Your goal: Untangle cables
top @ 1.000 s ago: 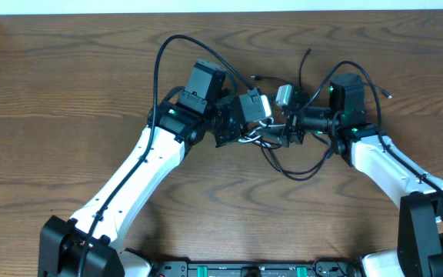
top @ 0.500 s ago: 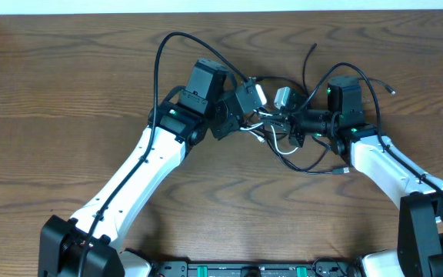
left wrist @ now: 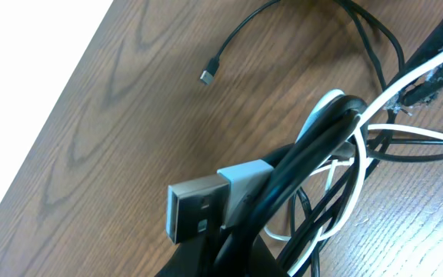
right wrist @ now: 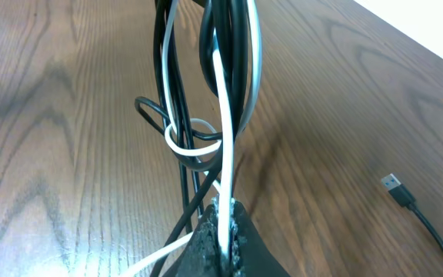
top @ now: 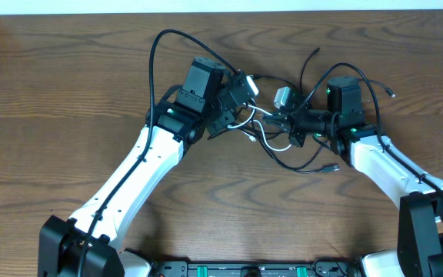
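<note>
Left hand (top: 241,98) pulled left; right hand (top: 294,127) clamped; cables (right wrist: 223,92) stretched between.

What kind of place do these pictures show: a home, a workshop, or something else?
Most likely a robotics lab bench, not a home. The left arm and the right arm stand at a wood-grain table, with a tangle of thin cables between them.

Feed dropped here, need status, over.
Left gripper shut on cables. Right gripper likewise. Cables knotted, stretched between both. Nothing in the way.
</note>
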Robot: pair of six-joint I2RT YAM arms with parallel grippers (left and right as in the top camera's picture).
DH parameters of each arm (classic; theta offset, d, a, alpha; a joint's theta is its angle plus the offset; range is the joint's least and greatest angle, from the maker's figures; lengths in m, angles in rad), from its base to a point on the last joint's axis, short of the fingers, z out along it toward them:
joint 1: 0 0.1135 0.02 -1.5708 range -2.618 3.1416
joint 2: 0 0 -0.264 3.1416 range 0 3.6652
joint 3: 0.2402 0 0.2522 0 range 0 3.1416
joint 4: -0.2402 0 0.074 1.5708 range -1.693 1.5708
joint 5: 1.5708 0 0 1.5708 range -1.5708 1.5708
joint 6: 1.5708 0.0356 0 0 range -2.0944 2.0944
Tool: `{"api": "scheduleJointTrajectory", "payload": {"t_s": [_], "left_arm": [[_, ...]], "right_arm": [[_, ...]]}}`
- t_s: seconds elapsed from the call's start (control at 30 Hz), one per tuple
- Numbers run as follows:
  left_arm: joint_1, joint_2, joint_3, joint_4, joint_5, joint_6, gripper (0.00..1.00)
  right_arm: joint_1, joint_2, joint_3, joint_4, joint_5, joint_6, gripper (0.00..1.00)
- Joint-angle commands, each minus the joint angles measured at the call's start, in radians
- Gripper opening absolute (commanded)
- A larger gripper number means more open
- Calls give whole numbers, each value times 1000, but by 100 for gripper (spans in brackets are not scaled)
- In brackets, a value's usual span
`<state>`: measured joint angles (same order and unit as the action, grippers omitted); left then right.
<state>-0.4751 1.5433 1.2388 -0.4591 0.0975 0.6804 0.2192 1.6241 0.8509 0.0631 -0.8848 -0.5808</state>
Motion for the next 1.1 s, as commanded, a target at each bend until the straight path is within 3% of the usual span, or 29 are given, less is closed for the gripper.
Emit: {"api": "scheduleJointTrajectory", "payload": {"t_s": [0.0,0.17,0.37,0.5,0.53,0.67,1.07], "left_arm": [[3,-2,12,5,-16,-10,8],[8,-2,12,13,-24,-58,8],[89,-2,12,50,-117,-311,8],[138,-2,12,49,-117,-395,8],[142,-2,12,50,-116,-404,9],[143,-2,12,50,-113,-406,31],[143,-2,12,49,-106,-409,32]], "right_arm": [[-3,-3,4,-3,0,0,1],[-5,-3,4,1,28,23,1],[-73,-3,4,43,98,203,1],[-145,-3,4,81,52,271,1],[-158,-3,4,88,29,271,1],[-188,-3,4,103,-16,274,1],[-188,-3,4,105,-11,275,1]]}}
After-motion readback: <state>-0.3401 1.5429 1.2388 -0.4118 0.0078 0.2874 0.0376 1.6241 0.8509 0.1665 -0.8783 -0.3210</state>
